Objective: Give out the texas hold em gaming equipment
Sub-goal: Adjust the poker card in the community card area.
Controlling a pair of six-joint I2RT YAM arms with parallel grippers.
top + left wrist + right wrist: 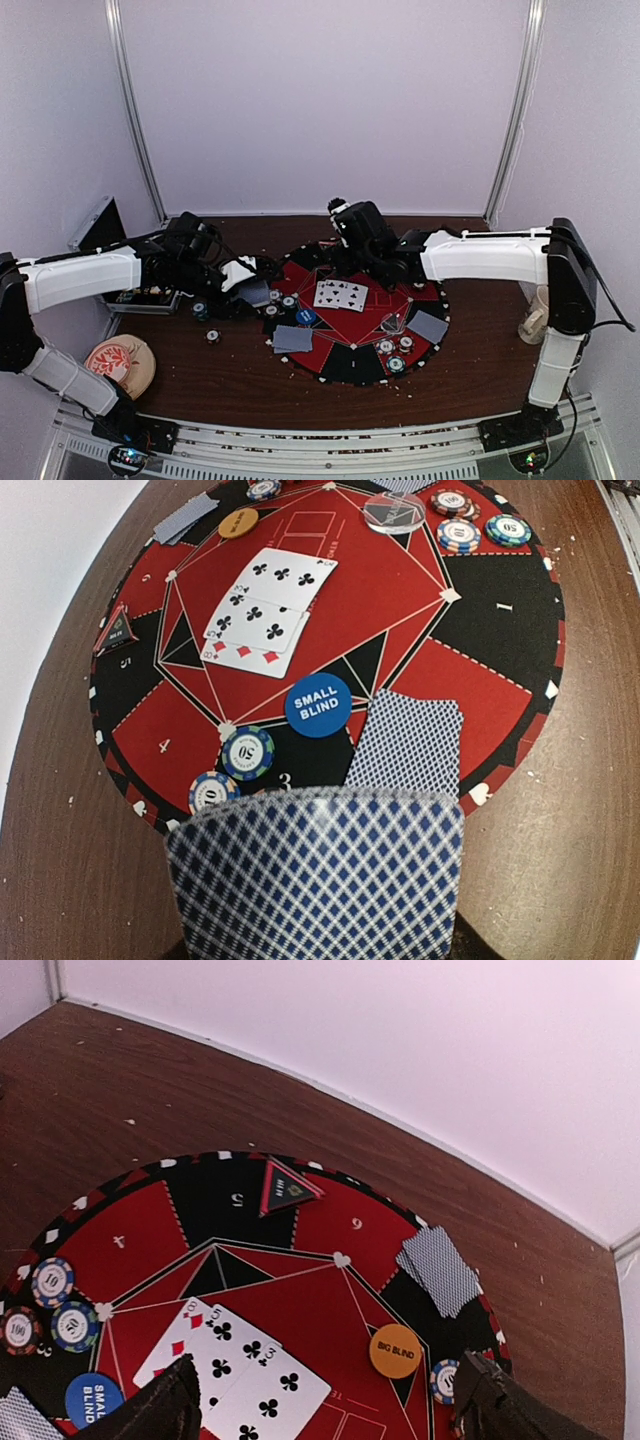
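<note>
Currently, the left gripper (248, 282) clamps a blue-lattice-backed playing card (315, 880); lay it flat on a cardless seat of the round red-and-black mat (470, 610). The right gripper (320, 1415) holds its fingers apart.

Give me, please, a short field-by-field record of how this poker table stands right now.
surface: round red-and-black mat on a brown wooden table
centre: three overlapping white face-up cards
left fingers: closed on a blue-checked-back playing card at the mat's edge
right fingers: open, nothing between them
blinds: blue round small-blind disc beside face-down cards; orange round big-blind disc across the face-up cards from it
clear round disc: beside striped round chips
</note>
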